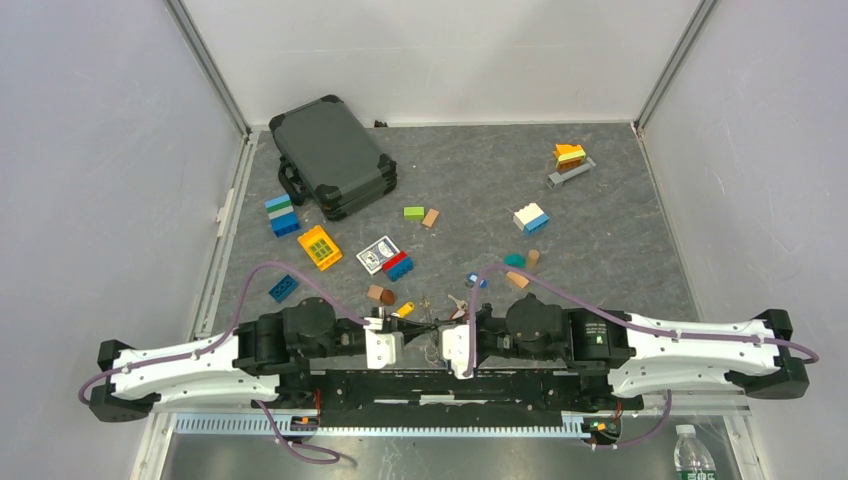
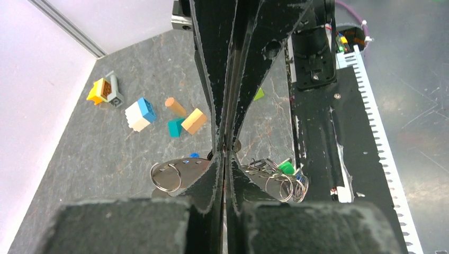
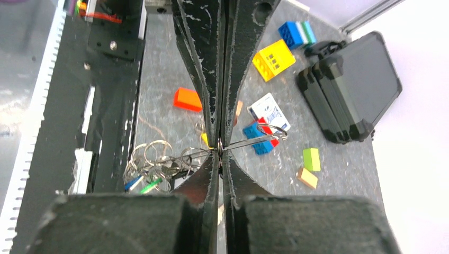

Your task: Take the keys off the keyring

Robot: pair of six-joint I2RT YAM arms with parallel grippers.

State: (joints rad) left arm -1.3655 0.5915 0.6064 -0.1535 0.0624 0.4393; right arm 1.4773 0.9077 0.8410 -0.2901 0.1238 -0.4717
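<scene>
My two grippers meet tip to tip near the table's front edge. The right gripper (image 3: pixel 221 149) is shut on the keyring (image 3: pixel 258 138), a flat silver key with a small ring at its end running right from its jaws. Left of those jaws hangs a bunch of small split rings with keys (image 3: pixel 151 168), one blue-headed and one green. The left gripper (image 2: pixel 224 154) is shut on a flat silver key (image 2: pixel 186 168) carrying a small split ring (image 2: pixel 166 177). The other keys (image 2: pixel 283 174) bunch to its right, a green head showing. From above, the left gripper (image 1: pixel 417 331), right gripper (image 1: pixel 433 333) and keys (image 1: pixel 432 306) crowd together.
Toy bricks lie scattered: orange (image 3: pixel 187 99), yellow (image 3: pixel 273 59), blue-red (image 3: pixel 258 132), white-blue (image 1: pixel 530 218). There is a playing-card box (image 1: pixel 378 253) and a dark case (image 1: pixel 333 155) at the back left. The black base rail (image 1: pixel 450 385) runs right in front of the grippers.
</scene>
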